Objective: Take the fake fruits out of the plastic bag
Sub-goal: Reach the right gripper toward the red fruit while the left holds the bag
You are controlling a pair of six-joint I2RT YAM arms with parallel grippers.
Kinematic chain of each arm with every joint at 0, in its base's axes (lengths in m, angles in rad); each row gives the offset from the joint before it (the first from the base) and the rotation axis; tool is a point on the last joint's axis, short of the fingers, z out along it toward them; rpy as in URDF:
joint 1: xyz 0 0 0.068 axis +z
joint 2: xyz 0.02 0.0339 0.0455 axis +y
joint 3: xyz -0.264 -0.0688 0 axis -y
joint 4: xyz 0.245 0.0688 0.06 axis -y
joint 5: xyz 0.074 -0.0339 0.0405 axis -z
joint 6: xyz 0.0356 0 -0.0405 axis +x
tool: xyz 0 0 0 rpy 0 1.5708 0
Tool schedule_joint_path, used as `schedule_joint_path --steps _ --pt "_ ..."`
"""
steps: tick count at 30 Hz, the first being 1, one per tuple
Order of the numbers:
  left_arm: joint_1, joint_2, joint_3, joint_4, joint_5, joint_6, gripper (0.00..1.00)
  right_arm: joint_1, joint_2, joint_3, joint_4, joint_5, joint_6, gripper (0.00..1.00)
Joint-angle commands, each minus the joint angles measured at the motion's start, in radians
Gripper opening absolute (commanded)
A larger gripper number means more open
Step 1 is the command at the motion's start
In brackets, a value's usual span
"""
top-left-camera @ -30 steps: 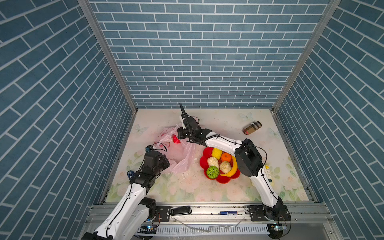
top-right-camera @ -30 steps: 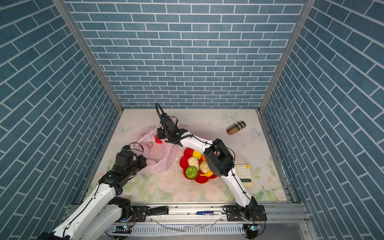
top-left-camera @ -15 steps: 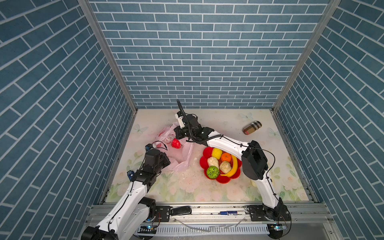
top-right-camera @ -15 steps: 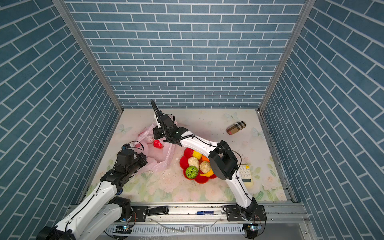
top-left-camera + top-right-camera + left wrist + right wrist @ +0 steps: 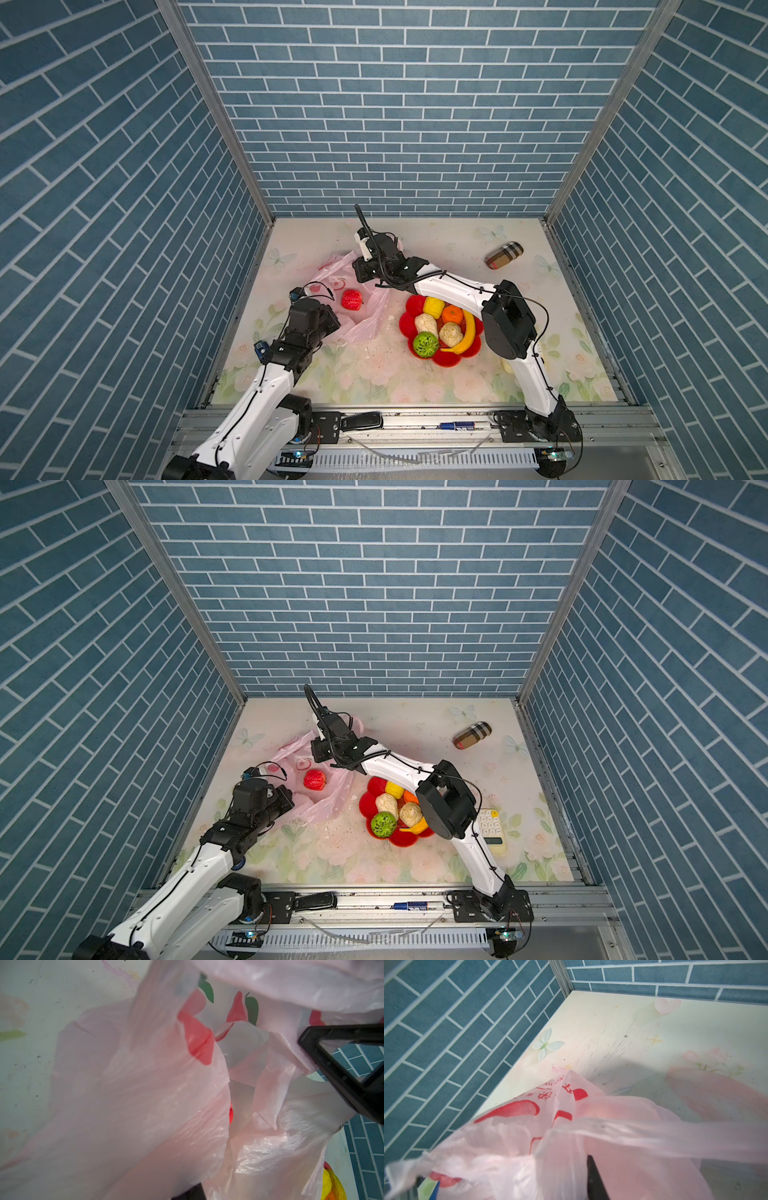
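Observation:
The pale-pink plastic bag (image 5: 365, 316) lies crumpled at the left of the table in both top views. A wrinkled red fruit (image 5: 351, 300) rests on its film, out in the open. My left gripper (image 5: 332, 321) is shut on the bag's near corner; in the left wrist view the film (image 5: 145, 1105) covers its jaws. My right gripper (image 5: 360, 271) is at the bag's far edge. In the right wrist view the bag (image 5: 571, 1147) drapes over it and only one dark finger (image 5: 593, 1178) shows. The other fake fruits lie in the red dish (image 5: 446, 360).
The dish holds a yellow lump (image 5: 433, 306), an orange ball (image 5: 452, 314), two cream fruits (image 5: 426, 324), a green ball (image 5: 426, 344) and a banana (image 5: 466, 336). A plaid case (image 5: 504, 255) lies at the back right. A calculator (image 5: 490, 827) sits behind the right arm.
The red fruit has slid toward the front along the bag, away from my right gripper. The right gripper has moved a little toward the front. The left arm has barely moved.

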Motion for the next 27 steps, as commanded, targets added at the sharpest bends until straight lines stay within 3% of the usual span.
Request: schedule_joint_path --steps 1,5,9,20,27 --pt "0.005 -0.016 -0.016 -0.027 -0.013 -0.001 0.03 -0.004 -0.031 -0.029 -0.029 0.021 0.000 0.27" --pt "0.005 -0.030 -0.018 -0.040 -0.017 0.000 0.03 -0.004 -0.047 -0.026 -0.072 0.031 0.000 0.47" --pt "0.005 -0.048 -0.021 -0.059 -0.023 0.004 0.03 -0.003 -0.081 -0.037 -0.144 0.044 0.002 0.54" --pt "0.004 -0.063 -0.033 -0.078 -0.032 0.008 0.03 0.000 -0.231 -0.152 -0.302 0.079 -0.004 0.57" --pt "0.004 -0.089 -0.037 -0.103 -0.037 0.015 0.03 0.021 -0.281 -0.146 -0.383 0.037 -0.056 0.59"
